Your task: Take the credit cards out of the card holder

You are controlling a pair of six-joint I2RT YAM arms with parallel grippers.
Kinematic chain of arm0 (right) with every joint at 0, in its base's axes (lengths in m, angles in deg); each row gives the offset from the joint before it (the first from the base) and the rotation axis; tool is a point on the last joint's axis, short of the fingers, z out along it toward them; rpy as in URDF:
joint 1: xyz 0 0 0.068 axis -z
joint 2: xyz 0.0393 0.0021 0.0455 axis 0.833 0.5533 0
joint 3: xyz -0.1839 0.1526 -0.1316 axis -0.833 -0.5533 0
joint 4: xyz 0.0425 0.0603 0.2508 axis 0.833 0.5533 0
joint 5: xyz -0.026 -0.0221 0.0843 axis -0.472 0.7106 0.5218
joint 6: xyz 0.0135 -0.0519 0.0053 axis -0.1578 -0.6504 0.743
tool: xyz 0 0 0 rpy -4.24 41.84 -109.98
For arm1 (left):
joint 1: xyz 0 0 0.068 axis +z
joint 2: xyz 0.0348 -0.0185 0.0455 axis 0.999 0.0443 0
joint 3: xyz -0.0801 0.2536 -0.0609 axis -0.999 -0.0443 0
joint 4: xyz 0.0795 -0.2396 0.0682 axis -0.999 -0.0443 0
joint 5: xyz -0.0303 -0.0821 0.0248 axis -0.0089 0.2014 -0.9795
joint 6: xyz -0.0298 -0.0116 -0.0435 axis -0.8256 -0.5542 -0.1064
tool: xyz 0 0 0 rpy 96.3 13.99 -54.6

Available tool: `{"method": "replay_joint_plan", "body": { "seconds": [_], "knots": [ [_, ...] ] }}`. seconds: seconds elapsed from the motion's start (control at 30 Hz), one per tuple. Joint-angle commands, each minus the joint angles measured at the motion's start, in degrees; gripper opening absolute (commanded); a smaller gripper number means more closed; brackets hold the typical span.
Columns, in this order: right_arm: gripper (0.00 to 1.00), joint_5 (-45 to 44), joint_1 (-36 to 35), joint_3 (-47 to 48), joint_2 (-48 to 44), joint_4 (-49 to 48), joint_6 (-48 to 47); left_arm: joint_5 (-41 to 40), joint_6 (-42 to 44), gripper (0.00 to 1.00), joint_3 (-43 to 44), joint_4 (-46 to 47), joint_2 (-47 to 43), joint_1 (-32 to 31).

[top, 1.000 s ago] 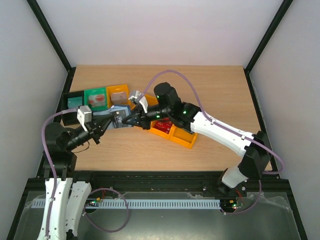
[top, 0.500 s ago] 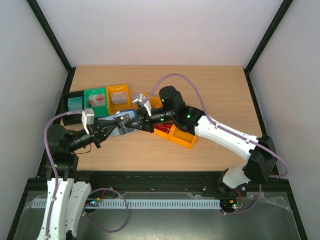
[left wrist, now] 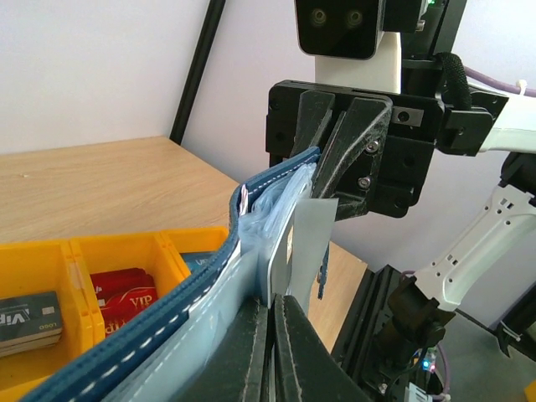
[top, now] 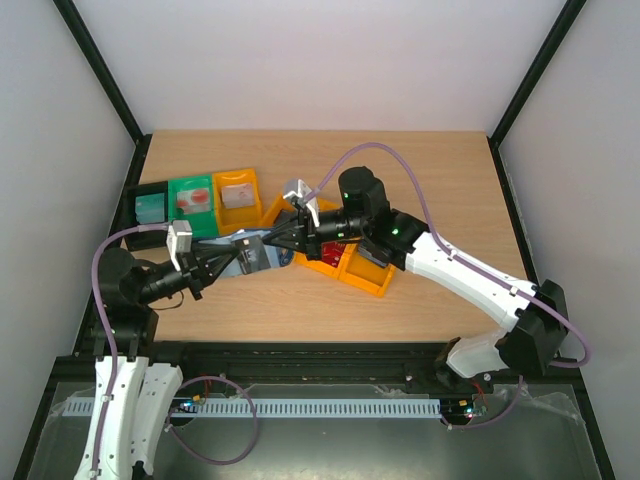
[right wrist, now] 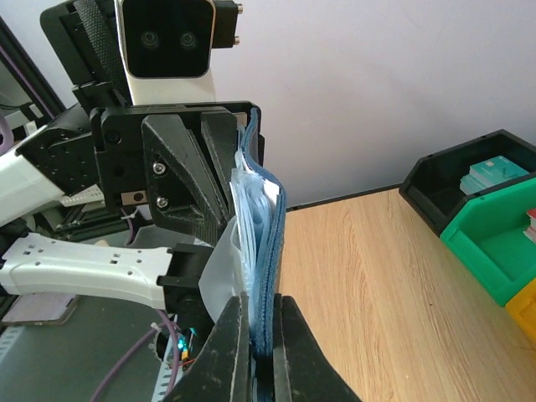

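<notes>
**Wooden table (top: 420, 190), card holder (top: 252, 254) held by right tool, left tool at a card in it**

Held clear of table beside orange tray (top: 362, 282), edge-up, pockets gaping. Left arm stretched toward centre, left tool (top: 233, 259) at a card in one end of card holder. Right arm arched over tray, right tool (top: 270, 241) clamping opposite end. Credit cards (left wrist: 126, 293) lying in tray compartments.

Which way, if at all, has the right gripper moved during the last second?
Yes. The right gripper has shifted rightward, away from the green bin and over the orange tray.
</notes>
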State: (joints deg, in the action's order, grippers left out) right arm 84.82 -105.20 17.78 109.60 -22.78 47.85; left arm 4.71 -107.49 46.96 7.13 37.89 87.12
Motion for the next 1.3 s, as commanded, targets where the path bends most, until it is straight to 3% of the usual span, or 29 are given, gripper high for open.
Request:
{"method": "replay_joint_plan", "body": {
  "seconds": [0.0,0.13,0.3,0.57,0.63,0.73,0.83,1.0,1.27],
  "knots": [
    [0.02,2.2,-0.2,-0.6,-0.7,-1.2,-0.4,1.4,-0.1,0.02,0.1,1.7,-0.4,0.3],
    [0.02,-0.9,0.7,-1.2,-2.2,-0.1,-1.1,0.9,3.5,0.02,1.1,-1.9,-0.4,0.6],
    [0.01,-2.1,7.2,-5.9,-5.6,-2.1,1.1,1.6,8.9,0.02,3.0,-6.1,-0.4,0.8],
    [0.01,-4.7,9.5,-7.3,-8.1,-1.1,1.8,-0.4,8.5,0.02,2.1,-6.5,-0.4,0.9],
    [0.02,-10.5,11.6,-7.5,-8.7,-1.1,4.5,-5.4,5.4,0.02,1.9,-5.5,-0.3,1.2],
    [0.02,-15.0,17.5,-9.1,-9.9,-5.3,14.2,-15.4,-5.8,0.02,-0.4,-1.9,0.5,1.7],
    [0.02,-19.7,23.1,-10.6,-11.1,-8.1,23.0,-17.9,-20.5,0.02,-4.1,4.2,4.4,2.2],
    [0.02,-24.7,28.6,-12.0,-11.9,-5.3,26.8,-20.6,-34.4,0.02,-6.0,12.0,16.6,1.4],
    [0.02,-24.0,30.1,-13.4,-11.6,-6.7,24.7,-28.2,-34.9,0.02,5.6,9.5,38.2,-6.9]
  ]
}}
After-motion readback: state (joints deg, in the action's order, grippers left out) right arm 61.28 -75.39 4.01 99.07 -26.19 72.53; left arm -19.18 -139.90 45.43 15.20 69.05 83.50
